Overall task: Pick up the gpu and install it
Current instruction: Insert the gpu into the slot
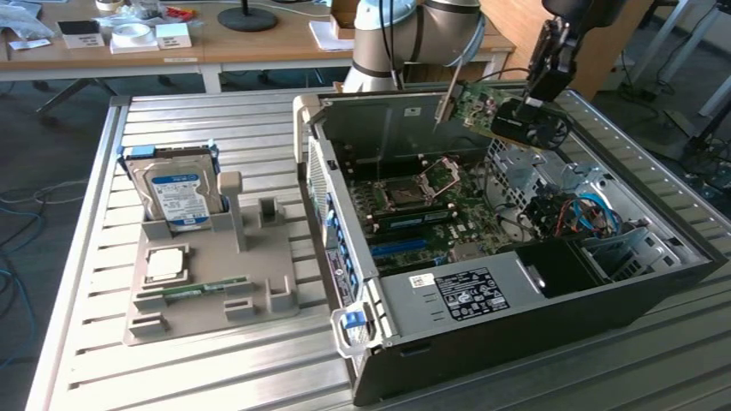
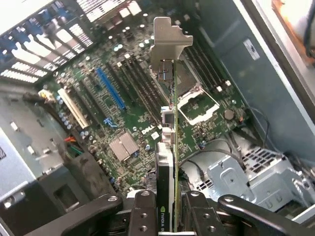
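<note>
The gpu [image 1: 494, 110] hangs tilted in the air above the open computer case [image 1: 502, 317], over its back part. It is a green card with a dark fan side and a metal end bracket [image 1: 447, 104]. My gripper [image 1: 532, 110] is shut on it at the fan end. In the wrist view the gpu [image 2: 173, 147] appears edge-on between my gripper [image 2: 170, 216] fingers [image 2: 142, 214], its bracket [image 2: 170, 42] pointing away. Beneath it lies the motherboard [image 2: 123, 113] with a blue slot [image 2: 109, 88] and an empty processor socket [image 2: 197, 105].
On the exterior view's left, a grey holder [image 1: 211, 300] carries a silver hard drive [image 1: 177, 193] with a blue-white label, a square silver chip [image 1: 166, 264] and a slim green memory stick [image 1: 194, 289]. All rests on a slatted metal table [image 1: 205, 377]. Cables [image 1: 583, 214] sit inside the case.
</note>
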{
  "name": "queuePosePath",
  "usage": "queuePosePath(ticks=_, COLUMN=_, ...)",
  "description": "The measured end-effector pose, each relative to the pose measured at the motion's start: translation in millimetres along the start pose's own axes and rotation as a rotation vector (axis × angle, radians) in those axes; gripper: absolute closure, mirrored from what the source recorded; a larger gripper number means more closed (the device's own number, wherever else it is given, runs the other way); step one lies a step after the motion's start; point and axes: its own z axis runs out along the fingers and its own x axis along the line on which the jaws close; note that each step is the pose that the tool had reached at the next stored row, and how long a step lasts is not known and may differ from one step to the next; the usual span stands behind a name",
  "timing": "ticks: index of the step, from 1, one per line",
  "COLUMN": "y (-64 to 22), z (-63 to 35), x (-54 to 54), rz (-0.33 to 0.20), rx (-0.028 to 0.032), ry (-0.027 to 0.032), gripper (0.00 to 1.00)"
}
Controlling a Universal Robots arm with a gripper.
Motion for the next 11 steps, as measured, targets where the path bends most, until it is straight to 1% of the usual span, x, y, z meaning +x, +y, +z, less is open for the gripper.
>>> queuePosePath(ticks=11, y=0.0, z=0.0, x=0.0, rz=-0.175, rx=-0.0034, ry=0.0063, gripper=0.73)
